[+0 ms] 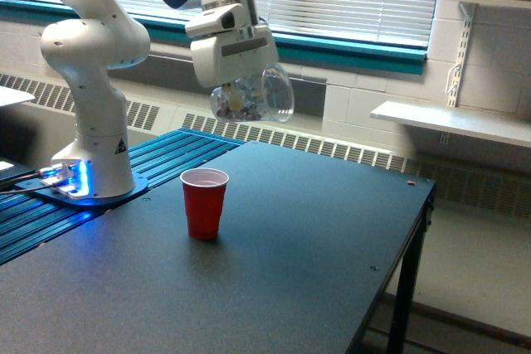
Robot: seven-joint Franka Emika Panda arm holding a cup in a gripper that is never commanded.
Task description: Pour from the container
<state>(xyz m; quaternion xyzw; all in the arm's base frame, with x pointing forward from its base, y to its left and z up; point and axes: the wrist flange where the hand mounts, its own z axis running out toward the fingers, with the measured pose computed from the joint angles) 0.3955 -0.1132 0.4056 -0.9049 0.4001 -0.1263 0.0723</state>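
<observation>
The clear plastic cup (251, 99), clamped in the gripper (236, 80), hangs tilted above the red party cup (204, 202). Centre its mouth over the rim, then tip slowly.

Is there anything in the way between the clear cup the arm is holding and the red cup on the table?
Nothing visible. The clear plastic container of small pieces hangs tilted in the gripper, above and slightly toward the exterior view's right of the open red plastic cup. Only open air lies between them.
</observation>
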